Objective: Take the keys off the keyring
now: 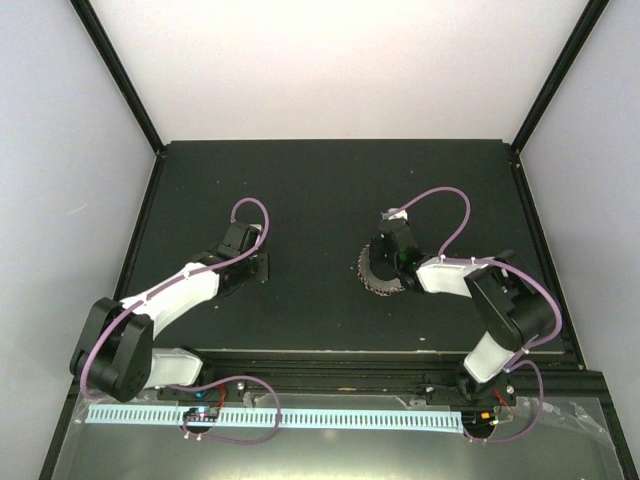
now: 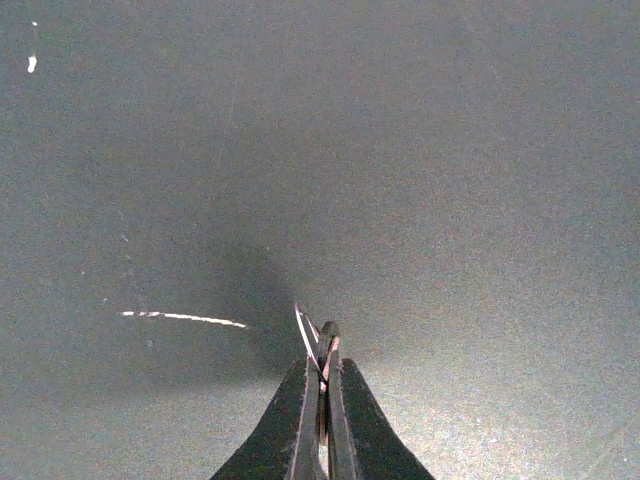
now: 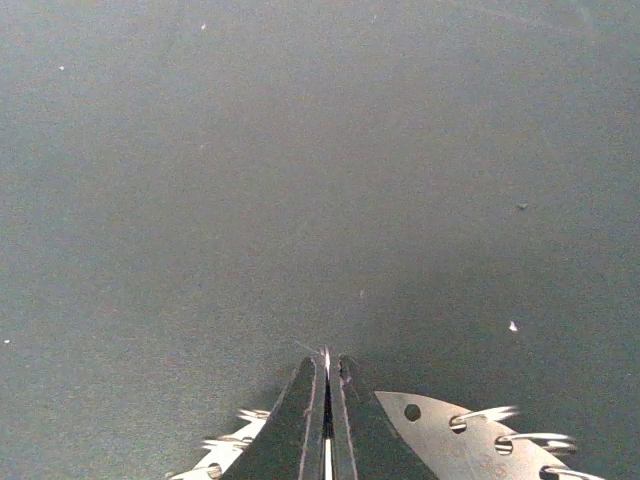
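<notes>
My right gripper [image 3: 327, 362] is shut on the keyring [image 3: 470, 435], a flat grey metal ring whose rim carries small wire loops. The ring sticks out on both sides of the fingers. In the top view it shows at the right gripper [image 1: 388, 262] as a toothed round disc [image 1: 370, 275] right of centre. My left gripper [image 2: 322, 362] is shut on a small thin metal key [image 2: 329, 338], seen edge-on, with a thin wire loop [image 2: 304, 330] beside it. It hovers close above the mat. In the top view the left gripper [image 1: 248, 266] is well left of the ring.
A black mat [image 1: 320, 190] covers the table, with white walls at the back and sides. A white scratch [image 2: 185, 318] marks the mat left of my left fingers. A black rail and a pale blue toothed strip [image 1: 270, 416] run along the near edge.
</notes>
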